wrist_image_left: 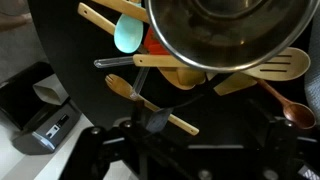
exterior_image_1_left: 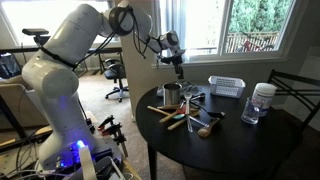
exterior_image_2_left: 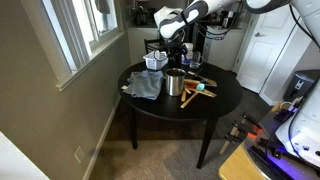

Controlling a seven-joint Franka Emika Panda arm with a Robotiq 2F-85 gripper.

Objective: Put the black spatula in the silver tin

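The silver tin [exterior_image_1_left: 172,95] stands upright on the round black table [exterior_image_1_left: 250,140], and it also shows in the second exterior view [exterior_image_2_left: 175,83]. It fills the top of the wrist view [wrist_image_left: 220,30]. A slim dark utensil with a flat, grey-shining head [wrist_image_left: 156,119], which looks like the black spatula, lies across a wooden spoon handle [wrist_image_left: 175,124] beside the tin. I cannot pick it out in the exterior views. My gripper [exterior_image_1_left: 179,68] [exterior_image_2_left: 176,58] hangs above the tin and the pile of utensils. Its dark fingers [wrist_image_left: 195,138] look spread and empty.
Wooden spoons [wrist_image_left: 275,68], a teal spatula head [wrist_image_left: 127,35] and an orange-handled utensil [exterior_image_1_left: 178,122] lie in a pile by the tin. A white slatted basket [exterior_image_1_left: 226,86], a white-lidded tub, a clear glass mug and a grey cloth [exterior_image_2_left: 145,85] are on the table. A chair back [exterior_image_1_left: 300,90] is nearby.
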